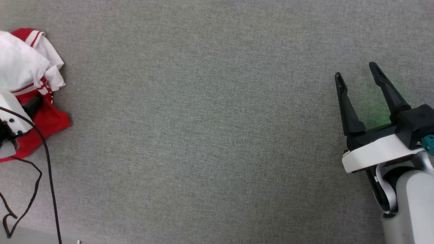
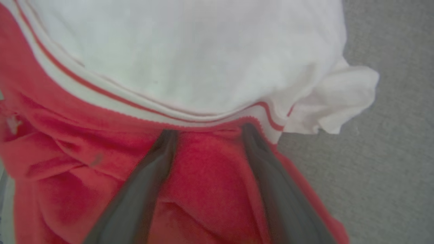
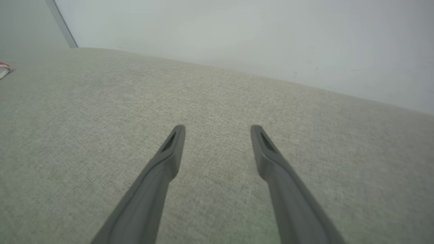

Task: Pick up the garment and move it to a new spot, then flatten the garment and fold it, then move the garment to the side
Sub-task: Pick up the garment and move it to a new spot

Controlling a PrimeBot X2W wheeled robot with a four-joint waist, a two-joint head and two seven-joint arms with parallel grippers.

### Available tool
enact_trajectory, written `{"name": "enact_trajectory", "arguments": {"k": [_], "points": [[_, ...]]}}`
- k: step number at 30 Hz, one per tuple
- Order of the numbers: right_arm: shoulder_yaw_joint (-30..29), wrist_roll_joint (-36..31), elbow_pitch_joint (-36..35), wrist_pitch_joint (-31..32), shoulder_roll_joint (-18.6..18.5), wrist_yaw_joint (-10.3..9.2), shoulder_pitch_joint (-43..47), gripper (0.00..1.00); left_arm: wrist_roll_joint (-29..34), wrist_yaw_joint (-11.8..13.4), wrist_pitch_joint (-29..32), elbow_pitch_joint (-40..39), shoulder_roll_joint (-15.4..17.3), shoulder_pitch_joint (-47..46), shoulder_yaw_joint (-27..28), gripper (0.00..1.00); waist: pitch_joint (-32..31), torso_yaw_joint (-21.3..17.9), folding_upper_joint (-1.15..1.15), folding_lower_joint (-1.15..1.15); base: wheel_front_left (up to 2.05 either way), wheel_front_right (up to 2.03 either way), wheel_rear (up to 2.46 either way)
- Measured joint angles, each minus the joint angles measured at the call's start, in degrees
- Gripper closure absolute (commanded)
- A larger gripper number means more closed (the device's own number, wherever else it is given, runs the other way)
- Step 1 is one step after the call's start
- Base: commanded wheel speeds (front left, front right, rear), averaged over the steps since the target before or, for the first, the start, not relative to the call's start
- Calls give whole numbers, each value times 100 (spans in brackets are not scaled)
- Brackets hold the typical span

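A grey counter (image 1: 217,135) holds the garment (image 1: 51,122), bunched at 9 o'clock. The left fingers (image 2: 135,196) are apart, tips under its striped trim. The right fingers (image 1: 347,108) are apart at 3 o'clock.

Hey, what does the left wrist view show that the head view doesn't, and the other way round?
Left wrist view: a close look at the left gripper, its fingers spread, tips tucked under the garment at its striped trim, red cloth between them. Head view: the right gripper, open over the bare grey surface, and a black cable at lower left. Both: the bunched garment lying on the grey surface.
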Motion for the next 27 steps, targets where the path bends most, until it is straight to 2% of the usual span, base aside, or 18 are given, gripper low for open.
{"name": "enact_trajectory", "arguments": {"k": [1, 2, 3, 7, 12, 13, 14, 16, 23, 27], "points": [[0, 0, 0, 0, 0, 0, 0, 0, 0, 0, 0, 0, 0, 0, 0, 24, 0, 0, 0, 0, 0, 0, 0], [-9, 0, 2, 1, -14, 0, -19, 0, -33, 0, 11, 56, 1, -44, 3, 67, 39, -14, 0, 0, 0, 0, 0], [-12, 0, 3, 1, -15, 0, -21, 0, -22, 0, -27, 80, 0, -58, -10, 100, 46, -11, 0, 0, 0, 0, 0], [-1, 0, 57, 3, -14, 0, -40, 0, 121, 44, -430, 178, -64, -82, -76, 100, -20, 0, 0, 0, 0, 0, 0], [8, -1, 169, -56, 16, 0, -50, 0, 339, 73, -1371, 227, -126, -90, -113, 100, -263, 7, -1, 0, 0, 0, 0], [8, -1, 169, -56, 16, 0, -50, 0, 339, 73, -1371, 227, -126, -90, -113, 100, -263, 7, -1, 0, 0, 0, 0], [-10, 7, 232, -107, 59, 0, -26, 0, 491, 86, -1779, 214, -122, -104, -152, 100, -412, 4, -1, 0, 0, 0, 0], [-30, 18, 310, -154, 109, 0, 26, 0, 558, 107, -2215, 194, -122, -139, -131, 100, -584, -1, -1, 0, 0, 0, 0], [-180, 74, 537, -288, 318, 0, 379, 0, 981, 171, -3396, 65, -110, -181, -293, 100, -1272, -60, -1, 0, 0, 0, 0], [-257, 110, 622, -326, 401, 0, 619, 0, 1211, 302, -3919, -123, -219, -176, -437, 100, -1687, -131, -1, -1, 0, 0, 0]]}}
